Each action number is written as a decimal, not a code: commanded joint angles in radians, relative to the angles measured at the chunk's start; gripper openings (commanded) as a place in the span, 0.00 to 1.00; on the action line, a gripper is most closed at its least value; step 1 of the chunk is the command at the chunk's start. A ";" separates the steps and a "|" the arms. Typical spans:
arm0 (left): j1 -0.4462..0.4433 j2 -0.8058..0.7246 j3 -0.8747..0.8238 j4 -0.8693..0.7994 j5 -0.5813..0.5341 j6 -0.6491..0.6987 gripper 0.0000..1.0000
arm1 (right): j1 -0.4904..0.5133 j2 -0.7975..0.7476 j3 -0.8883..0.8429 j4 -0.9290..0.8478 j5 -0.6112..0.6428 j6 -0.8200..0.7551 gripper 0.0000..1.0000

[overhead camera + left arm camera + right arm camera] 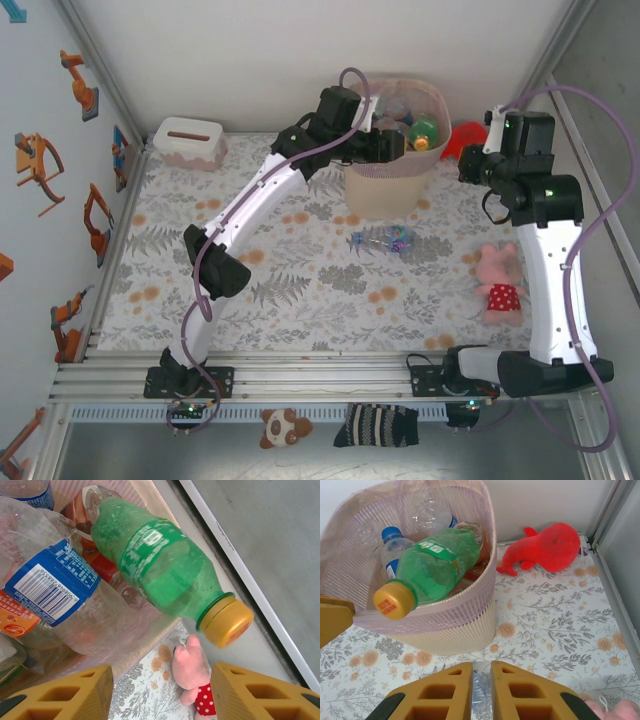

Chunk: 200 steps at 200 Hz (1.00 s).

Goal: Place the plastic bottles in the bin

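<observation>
The bin (392,192) stands at the back middle of the table, heaped with plastic bottles. On top lies a green bottle (160,565) with a yellow cap, its neck sticking out over the rim (445,625). A clear bottle with a blue label (50,587) lies beside it. My left gripper (162,680) hovers over the bin's mouth, open, nothing between its fingers. One clear bottle (384,239) lies on the cloth in front of the bin. My right gripper (481,670) hangs to the right of the bin, slightly open and holding nothing, that bottle showing far below it.
A red toy (550,547) lies behind the bin on the right. A pink plush pig (498,283) sits at the right, near the right arm. A white tissue box (188,142) stands at the back left. Walls close in the table on three sides.
</observation>
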 commanded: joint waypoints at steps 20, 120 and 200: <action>0.006 -0.047 0.010 -0.020 -0.011 0.036 0.54 | 0.005 0.034 0.013 0.044 -0.054 0.030 0.18; 0.006 -0.345 -0.343 0.060 -0.175 0.159 0.54 | 0.114 0.238 0.167 0.026 -0.268 -0.032 0.46; 0.013 -0.590 -0.692 0.206 -0.295 0.162 0.58 | 0.169 0.442 0.294 0.053 -0.294 0.064 0.40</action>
